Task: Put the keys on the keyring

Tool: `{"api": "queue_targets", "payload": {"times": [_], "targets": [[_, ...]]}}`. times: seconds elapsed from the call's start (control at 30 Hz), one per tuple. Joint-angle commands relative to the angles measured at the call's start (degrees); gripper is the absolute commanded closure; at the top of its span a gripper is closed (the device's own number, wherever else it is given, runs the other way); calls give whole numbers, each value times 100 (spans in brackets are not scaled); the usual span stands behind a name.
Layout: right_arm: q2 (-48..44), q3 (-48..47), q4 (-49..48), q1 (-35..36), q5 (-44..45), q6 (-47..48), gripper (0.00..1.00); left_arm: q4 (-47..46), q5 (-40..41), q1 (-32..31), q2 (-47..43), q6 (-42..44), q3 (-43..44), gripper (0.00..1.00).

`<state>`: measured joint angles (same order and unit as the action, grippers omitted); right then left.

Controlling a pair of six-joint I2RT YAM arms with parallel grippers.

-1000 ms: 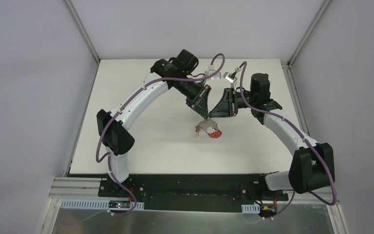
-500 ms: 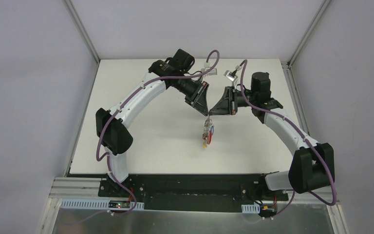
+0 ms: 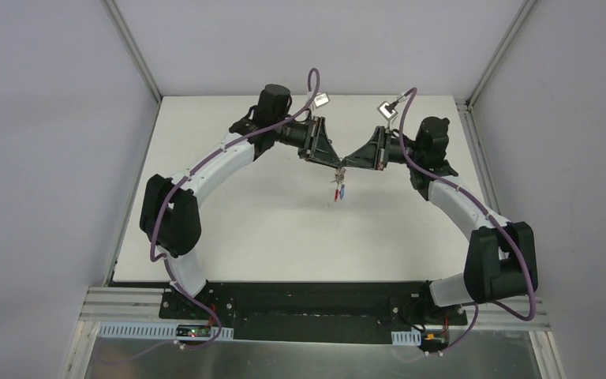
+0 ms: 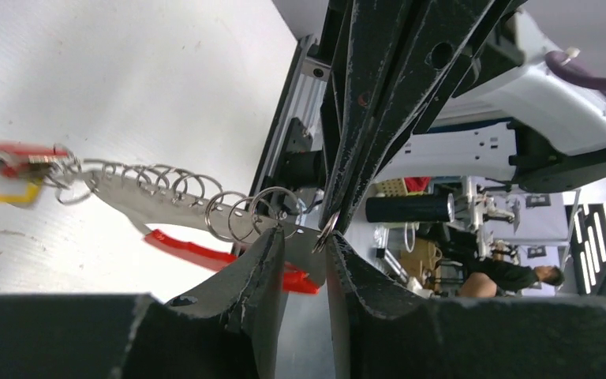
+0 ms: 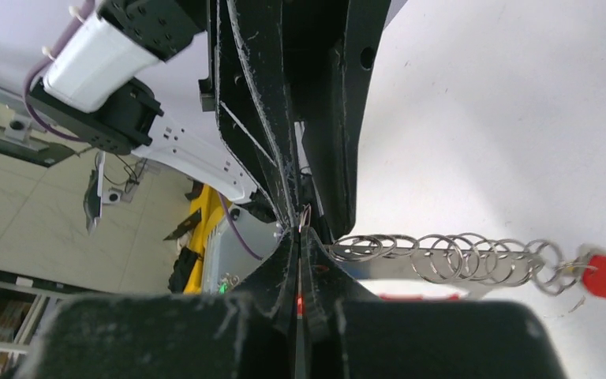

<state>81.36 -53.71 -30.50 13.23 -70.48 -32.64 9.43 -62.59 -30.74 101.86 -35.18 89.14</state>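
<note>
Right end effector point(image 5: 301, 233) clamps the keyring point(image 4: 146, 204), left end effector point(image 4: 304, 237) slightly parted; keys point(image 4: 12, 151) blurred, partly cut off.

- Keyring point(image 4: 122, 197): grey metal body with a red arc-shaped section along one edge.
- Split rings point(image 4: 229, 213): bright silver, plain.
- Keys point(image 4: 16, 150): silver, with one red head and one yellow head at the left end. A blue head also showed in the top view.
- Left gripper point(image 4: 304, 253), right gripper point(image 5: 300, 237): matt black, with edges scuffed pale grey.
- Arms point(image 3: 221, 154): white shells and black joints.
- Cables point(image 4: 592, 73): purple.
- Table point(image 3: 229, 229): plain white, no pattern.
</note>
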Motion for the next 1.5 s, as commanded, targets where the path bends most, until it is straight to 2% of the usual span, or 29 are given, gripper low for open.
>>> {"api": "queue_targets", "payload": {"times": [0.0, 0.2, 0.3, 0.43, 0.5, 0.6, 0.7, 0.8, 0.9, 1.0, 1.47], "targets": [[0, 109, -1434, -35, 37, -960, 100, -1757, -116, 24, -222, -1141, -242, 75], [24, 188, -1538, -73, 104, -1022, 100, -2426, -165, 24, -126, -1708, -365, 88], [23, 244, -1591, -77, 138, -1020, 100, -2604, -199, 24, -93, -1866, -371, 99], [8, 284, -1593, -91, 61, -916, 100, -2576, -290, 24, -66, -1821, -310, 100], [-40, 257, -1572, -134, -43, -819, 94, -1964, -293, 24, -93, -1272, -160, 100], [-124, 176, -1444, -212, -210, -652, 79, 436, -26, -20, -148, 462, 347, 100], [-160, -26, -817, -216, -340, -139, 64, 2293, 252, -154, -59, 1934, 998, 100], [-160, -244, 62, -164, -414, 554, 59, 3657, 416, -289, 178, 2878, 1738, 100], [-153, -427, 1084, -10, -493, 1448, 58, 4542, 565, -421, 435, 3427, 2267, 100], [-158, -470, 1482, 104, -574, 1807, 58, 4959, 661, -520, 564, 3740, 2522, 100], [-245, -386, 1482, 351, -904, 1839, 66, 5101, 663, -625, 589, 3935, 2588, 100]]}}
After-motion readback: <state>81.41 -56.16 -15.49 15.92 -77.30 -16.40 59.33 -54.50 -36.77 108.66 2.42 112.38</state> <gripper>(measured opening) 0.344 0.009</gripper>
